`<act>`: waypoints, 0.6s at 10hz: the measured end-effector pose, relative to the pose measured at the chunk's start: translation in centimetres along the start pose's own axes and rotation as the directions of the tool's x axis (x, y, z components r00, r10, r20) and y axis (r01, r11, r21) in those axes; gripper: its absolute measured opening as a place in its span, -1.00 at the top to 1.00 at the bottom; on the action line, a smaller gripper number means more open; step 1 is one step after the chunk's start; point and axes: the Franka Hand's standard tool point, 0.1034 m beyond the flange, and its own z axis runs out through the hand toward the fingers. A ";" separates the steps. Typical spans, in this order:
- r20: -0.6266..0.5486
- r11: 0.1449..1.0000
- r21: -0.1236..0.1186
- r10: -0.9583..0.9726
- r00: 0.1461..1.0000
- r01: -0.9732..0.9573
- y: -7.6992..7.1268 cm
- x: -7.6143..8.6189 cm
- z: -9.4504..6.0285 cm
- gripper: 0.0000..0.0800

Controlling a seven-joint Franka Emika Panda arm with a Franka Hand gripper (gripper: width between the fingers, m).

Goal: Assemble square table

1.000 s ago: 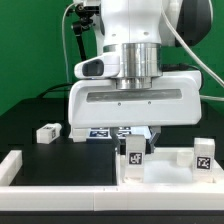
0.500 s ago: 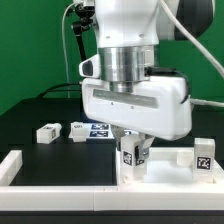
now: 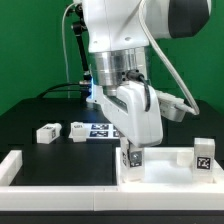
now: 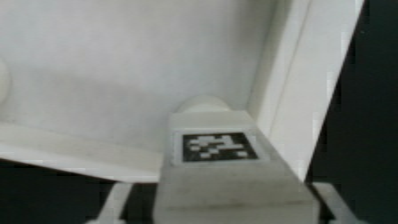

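Observation:
The white square tabletop (image 3: pixel 165 170) lies at the front, toward the exterior view's right. My gripper (image 3: pixel 133 148) is shut on a white block leg (image 3: pixel 133 159) that stands upright at the tabletop's near left corner. In the wrist view the leg (image 4: pixel 217 145) shows its tag between my fingers (image 4: pixel 121 205), over the tabletop's floor (image 4: pixel 125 90) and beside its raised rim (image 4: pixel 311 70). A second leg (image 3: pixel 203 155) stands on the tabletop's right side. Two more legs (image 3: pixel 47 132) (image 3: pixel 78 130) lie loose on the black table at the left.
The marker board (image 3: pixel 100 130) lies behind the tabletop, partly hidden by my arm. Long white fence bars run along the front (image 3: pixel 60 190) and at the left (image 3: pixel 10 165). A green wall stands behind the table.
My wrist has turned about its upright axis, so the hand now sits slanted. The held leg has stayed at the tabletop's corner and turned with it. The other legs have not moved.

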 end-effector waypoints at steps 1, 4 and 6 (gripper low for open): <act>-0.005 0.996 -0.002 -0.092 0.996 0.092 0.0 -0.1 -0.1 0.09; -0.030 0.805 -0.012 -0.594 0.804 0.593 -0.4 -0.9 -1.1 -0.57; -0.029 0.753 -0.017 -0.658 0.752 0.658 -0.3 -0.7 -1.0 -0.61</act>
